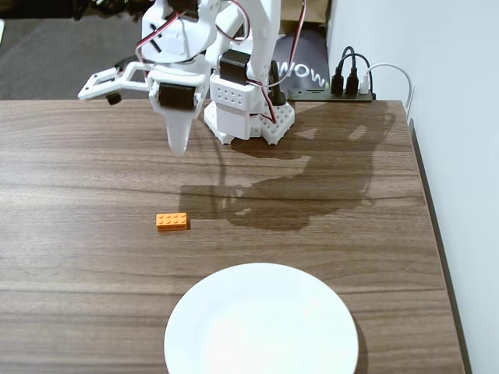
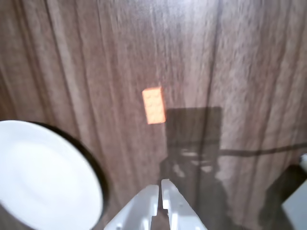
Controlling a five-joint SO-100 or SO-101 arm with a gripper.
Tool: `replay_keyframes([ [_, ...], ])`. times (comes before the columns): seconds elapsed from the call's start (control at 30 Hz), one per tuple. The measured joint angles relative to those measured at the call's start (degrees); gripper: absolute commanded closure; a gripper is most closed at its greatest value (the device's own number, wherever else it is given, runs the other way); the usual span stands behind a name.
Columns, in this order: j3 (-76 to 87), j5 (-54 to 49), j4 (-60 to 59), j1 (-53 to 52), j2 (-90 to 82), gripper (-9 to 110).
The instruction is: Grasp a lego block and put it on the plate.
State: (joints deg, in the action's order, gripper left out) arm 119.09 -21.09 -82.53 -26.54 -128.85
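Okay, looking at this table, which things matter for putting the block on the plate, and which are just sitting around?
Part of the job:
- small bright orange studded plastic brick, lying on the wood table, apart from the plate
- large plain white round plate, nothing on it
- white pincer, fingertips together, holding nothing

Just lying about:
- black power strip with plugged-in cables at the table's far edge
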Motion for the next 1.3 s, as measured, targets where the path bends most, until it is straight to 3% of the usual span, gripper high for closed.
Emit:
replay_keyframes([
  [0.4, -1.23, -14.77, 1.58, -1.49, 6.94, 101],
  [0.87, -5.45, -21.27, 3.87, -3.78, 15.03, 100],
  [1.3, -5.71, -19.34, 2.72, -0.97, 15.82, 100],
])
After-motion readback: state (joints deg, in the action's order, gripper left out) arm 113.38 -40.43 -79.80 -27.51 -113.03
